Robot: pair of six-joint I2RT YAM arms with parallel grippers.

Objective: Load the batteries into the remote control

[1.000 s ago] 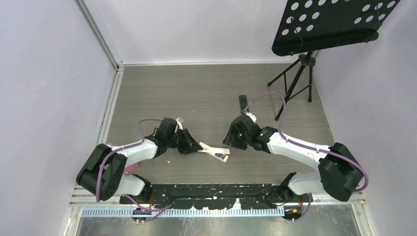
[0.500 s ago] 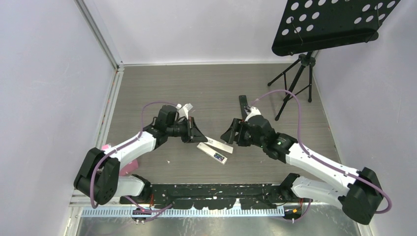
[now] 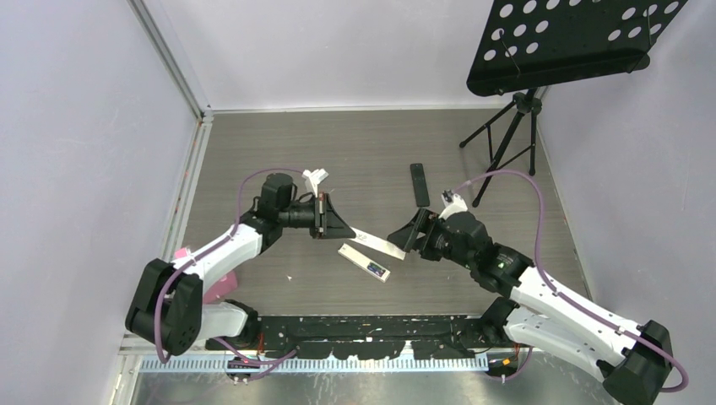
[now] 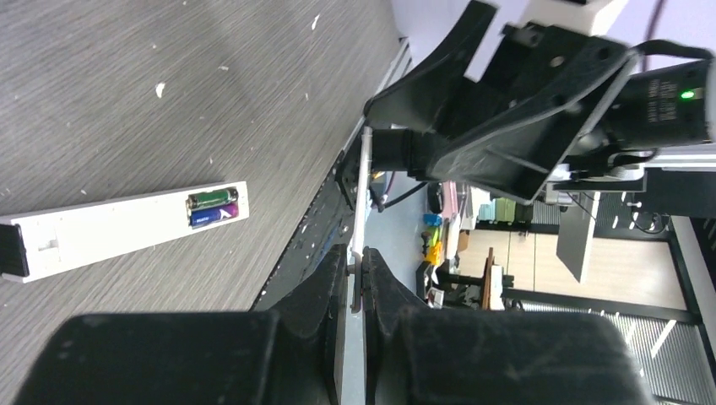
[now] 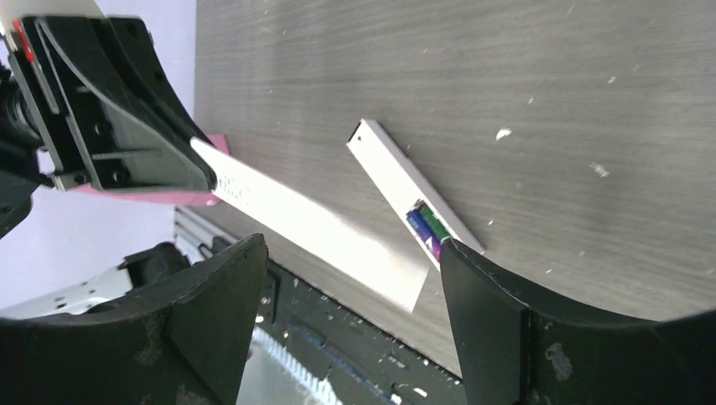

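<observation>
White cover (image 3: 377, 244) is pinched in the left tool (image 4: 359, 261), lifted farther from the remote (image 3: 365, 261) than a second ago. Right tool (image 5: 350, 253) has eased back, spread wide around the cover's tip. Green and purple-blue batteries (image 4: 213, 207) lie in the remote's bay on the worktop (image 3: 338, 152); the cover's gripped end is hidden.

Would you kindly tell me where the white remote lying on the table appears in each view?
Top external: the white remote lies slanted, just below centre.
Left wrist: remote at left, batteries in its right end.
Right wrist: remote right of centre, slanted.
Shared landmark: the thin white strip pinched in the left gripper, seen in all three.
</observation>
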